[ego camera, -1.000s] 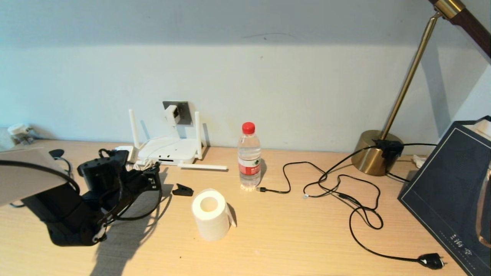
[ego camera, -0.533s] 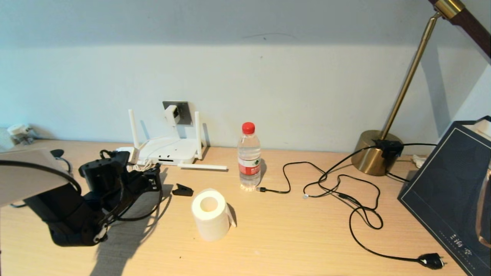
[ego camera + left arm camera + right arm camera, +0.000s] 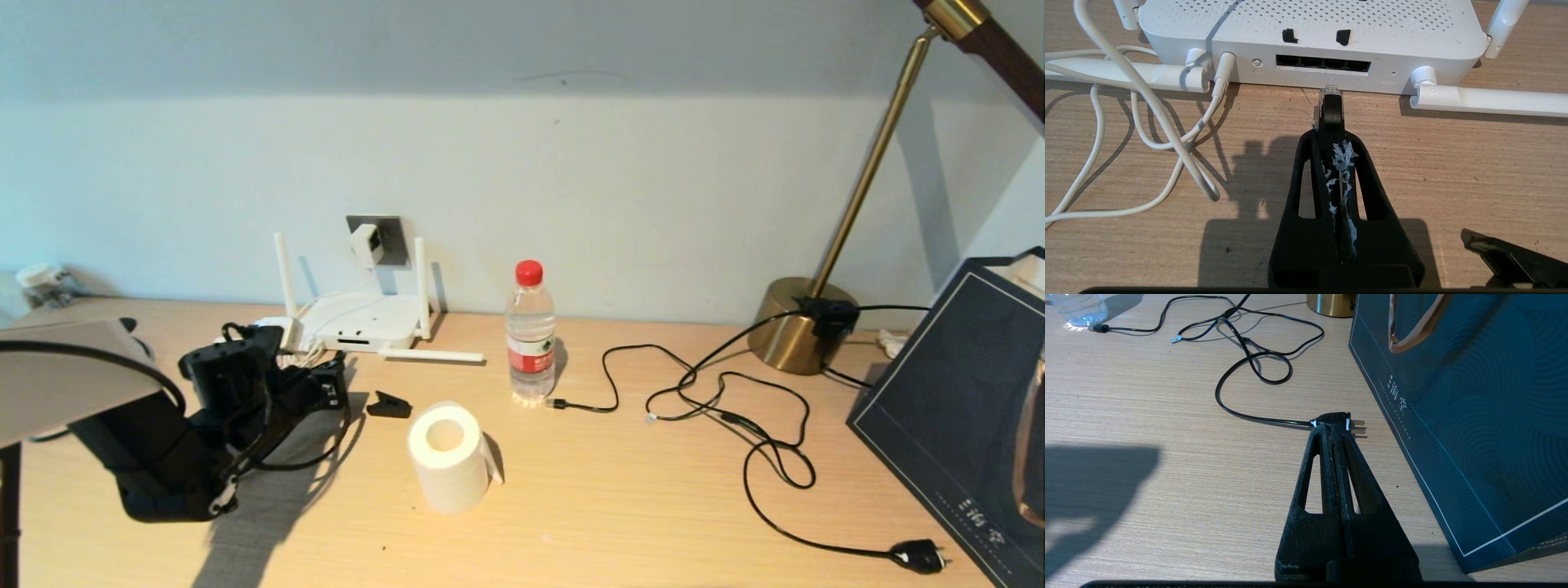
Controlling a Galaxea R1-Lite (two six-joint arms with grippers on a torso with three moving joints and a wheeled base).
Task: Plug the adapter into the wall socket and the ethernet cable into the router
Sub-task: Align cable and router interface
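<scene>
One step done: adapter (image 3: 366, 243) sitting in wall socket (image 3: 390, 232) | left gripper (image 3: 1331, 107) fingers clamping ethernet cable (image 3: 1330, 98), its clip just short of router (image 3: 1306, 36) ports | right gripper (image 3: 1336, 428) closed, empty, idling over the right worktop (image 3: 612, 506) | blue bag (image 3: 1474, 408) contents hidden

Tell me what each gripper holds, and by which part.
The left gripper pinches the ethernet cable just behind its clear connector. The right gripper holds nothing.

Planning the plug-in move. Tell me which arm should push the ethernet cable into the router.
Left. The left gripper is shut on the ethernet cable, its clear connector just before the router ports. The right gripper sits far off by the black plug.
</scene>
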